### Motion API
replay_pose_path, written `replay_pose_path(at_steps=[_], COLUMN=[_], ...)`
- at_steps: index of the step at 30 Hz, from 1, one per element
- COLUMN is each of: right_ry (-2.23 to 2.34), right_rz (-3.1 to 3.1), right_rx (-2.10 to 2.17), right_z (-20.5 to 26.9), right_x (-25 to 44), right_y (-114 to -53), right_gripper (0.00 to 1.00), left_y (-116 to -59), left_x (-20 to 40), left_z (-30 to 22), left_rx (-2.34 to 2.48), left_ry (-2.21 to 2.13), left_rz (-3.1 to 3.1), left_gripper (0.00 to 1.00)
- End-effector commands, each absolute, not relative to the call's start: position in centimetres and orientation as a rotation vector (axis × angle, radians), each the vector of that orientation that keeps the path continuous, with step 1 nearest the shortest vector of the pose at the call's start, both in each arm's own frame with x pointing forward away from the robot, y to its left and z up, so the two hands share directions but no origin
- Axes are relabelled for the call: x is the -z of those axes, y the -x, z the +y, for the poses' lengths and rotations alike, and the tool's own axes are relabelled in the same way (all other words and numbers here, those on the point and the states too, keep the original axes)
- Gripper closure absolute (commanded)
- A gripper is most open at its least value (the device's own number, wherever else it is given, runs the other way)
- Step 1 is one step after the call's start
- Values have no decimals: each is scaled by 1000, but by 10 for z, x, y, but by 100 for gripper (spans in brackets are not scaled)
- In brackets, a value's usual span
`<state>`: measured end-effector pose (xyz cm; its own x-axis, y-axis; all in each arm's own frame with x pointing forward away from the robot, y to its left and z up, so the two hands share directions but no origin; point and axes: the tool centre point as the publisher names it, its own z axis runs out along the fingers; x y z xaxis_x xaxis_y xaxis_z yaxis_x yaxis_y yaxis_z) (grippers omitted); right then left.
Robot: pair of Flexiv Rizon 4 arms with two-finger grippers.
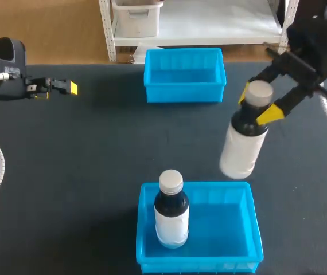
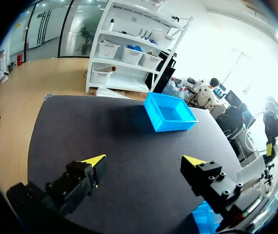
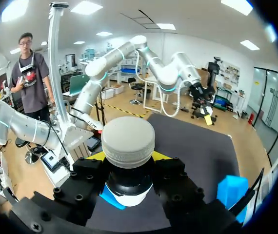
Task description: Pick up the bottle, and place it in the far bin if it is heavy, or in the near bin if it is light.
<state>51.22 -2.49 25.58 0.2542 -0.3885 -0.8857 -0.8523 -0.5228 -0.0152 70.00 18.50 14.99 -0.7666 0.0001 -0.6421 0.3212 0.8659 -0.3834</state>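
Jaws on my right arm are clamped on the bottle (image 1: 244, 143), one yellow fingertip (image 1: 269, 113) on each side of its dark neck, just under the grey cap (image 3: 128, 141). That bottle hangs at about 3 o'clock over the table (image 1: 83, 160), tilted, with its cap toward 1 o'clock and its white body toward 7 o'clock. Its base is just beyond the far right corner of the near bin (image 1: 198, 186). The base is clear of the table.

At 6 o'clock the near bin, bright blue, holds a second bottle (image 1: 171, 209). It stands upright in the bin's left half, with the same white body, dark shoulder and grey cap.

At 12 o'clock sits the far bin (image 1: 183, 52), also blue, well apart from the held bottle.

Over at 9 o'clock my left arm holds its jaws spread wide with nothing between them. They point across the dark table, and the far bin (image 2: 170, 113) lies ahead of them.
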Motion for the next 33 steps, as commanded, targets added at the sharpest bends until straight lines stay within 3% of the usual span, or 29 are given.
replay_pose_path(at_steps=[1,33], right_ry=[2100,2339], right_rz=[1056,794], right_rx=[-1294,-1403], right_z=[-13,19], right_x=[-252,-179], right_y=[-505,-458], right_gripper=[100,100], left_y=[-700,-700], left_x=[-150,-150], left_z=[185,185], left_rx=[636,636], left_ry=[-231,-231], left_rz=[2374,2374], left_gripper=[0,0])
